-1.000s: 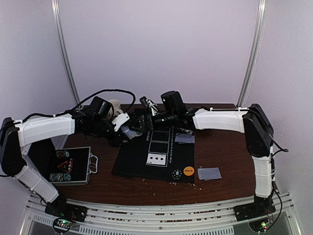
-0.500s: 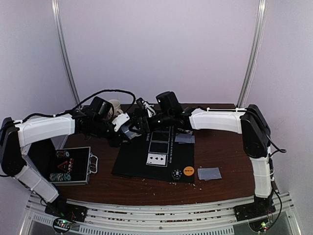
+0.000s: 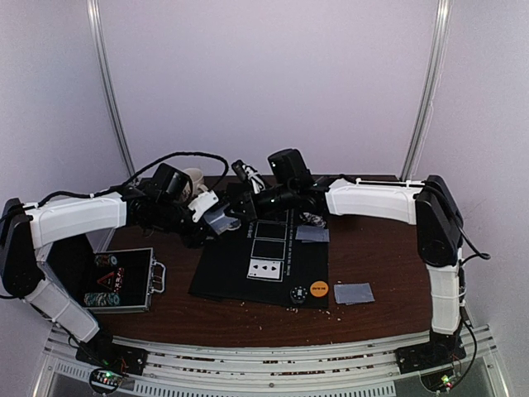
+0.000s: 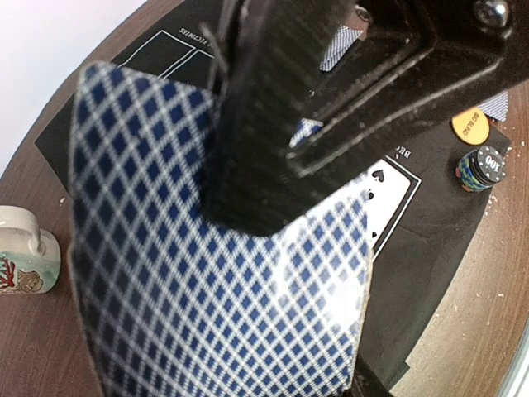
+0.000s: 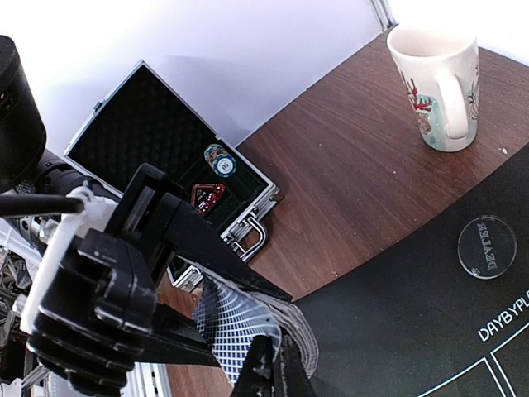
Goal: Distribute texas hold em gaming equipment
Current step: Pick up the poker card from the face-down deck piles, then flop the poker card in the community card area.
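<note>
While your left jaws are closed partway on the fanned deck of blue-and-white diamond-backed playing cards (image 4: 190,314), holding it in the air over the far left corner of the black rectangular mat (image 3: 223,277), your right jaws are fully shut with their tips at the deck's upper edge, and you cannot tell whether a card is pinched between them. Near the mat's middle lies one white face-up card (image 3: 267,267), with a small round chip stack (image 3: 297,295) and an orange round disc (image 3: 319,289) at the mat's near right corner. Just off that corner, grey-backed cards (image 3: 354,293) lie on the brown wooden surface (image 3: 380,256).
</note>
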You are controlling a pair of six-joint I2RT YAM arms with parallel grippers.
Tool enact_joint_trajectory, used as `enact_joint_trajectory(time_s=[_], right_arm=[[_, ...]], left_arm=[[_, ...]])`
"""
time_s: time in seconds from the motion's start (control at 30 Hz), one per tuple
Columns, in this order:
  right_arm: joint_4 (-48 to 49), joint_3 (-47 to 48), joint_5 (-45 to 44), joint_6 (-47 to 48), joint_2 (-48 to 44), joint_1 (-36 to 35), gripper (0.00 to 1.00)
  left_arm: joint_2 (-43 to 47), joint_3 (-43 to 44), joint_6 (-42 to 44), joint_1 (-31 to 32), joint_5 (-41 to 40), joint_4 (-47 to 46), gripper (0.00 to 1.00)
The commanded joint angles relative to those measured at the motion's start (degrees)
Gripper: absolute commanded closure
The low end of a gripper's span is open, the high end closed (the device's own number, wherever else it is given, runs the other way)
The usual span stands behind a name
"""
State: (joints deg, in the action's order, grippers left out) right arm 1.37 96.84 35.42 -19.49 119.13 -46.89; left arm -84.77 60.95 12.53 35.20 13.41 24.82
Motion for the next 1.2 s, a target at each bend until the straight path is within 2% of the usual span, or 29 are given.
enact_joint_trajectory(time_s=[0.0, 0.23, 0.5, 0.63, 0.7, 0.77, 0.83, 0.93, 1.0, 1.03, 1.17], right_arm=[[-1.9, -1.3, -1.3, 1.6, -3.8, 0.7, 1.0], [-6.0, -4.2, -7.4, 4.1, -9.5, 2.6, 1.0], [-12.5, -4.1, -9.5, 7.5, -13.7, 3.6, 1.0], [-17.6, -4.3, -20.7, 13.5, -16.3, 4.9, 1.0], [-20.6, -4.2, -28.3, 19.7, -16.8, 4.9, 1.0], [-21.3, -4.9, -30.6, 28.8, -16.8, 4.4, 1.0], [-17.8, -8.7, -28.9, 41.2, -18.0, 3.4, 1.0], [-7.4, -19.6, -19.8, 65.4, -20.4, 2.6, 1.0], [0.3, -22.9, -17.2, 72.9, -20.0, 2.6, 1.0], [0.9, -21.8, -16.6, 75.8, -18.4, 2.8, 1.0], [-8.5, -11.1, -17.1, 87.0, -8.4, 2.8, 1.0]], left_arm=[[0.8, 0.8, 0.3, 0.1, -0.5, -2.1, 0.59], [0.2, 1.2, -0.4, 0.1, -2.7, -1.9, 0.58], [-0.1, 1.7, -1.2, 0.1, -3.8, -1.6, 0.58], [-0.1, 1.9, -1.7, 0.0, -5.9, -1.7, 0.58], [-0.2, 2.0, -2.0, 0.0, -6.5, -1.7, 0.58], [-0.1, 2.1, -2.3, -0.3, -6.7, -1.7, 0.58], [-0.1, 2.3, -2.4, -0.5, -6.8, -1.7, 0.58], [0.0, 2.3, -2.5, -0.6, -6.9, -1.7, 0.58], [0.2, 2.2, -2.4, -0.6, -7.0, -1.7, 0.58], [0.3, 2.0, -2.4, -0.7, -7.1, -1.7, 0.58], [0.4, 2.0, -2.3, -0.7, -7.3, -1.7, 0.58]])
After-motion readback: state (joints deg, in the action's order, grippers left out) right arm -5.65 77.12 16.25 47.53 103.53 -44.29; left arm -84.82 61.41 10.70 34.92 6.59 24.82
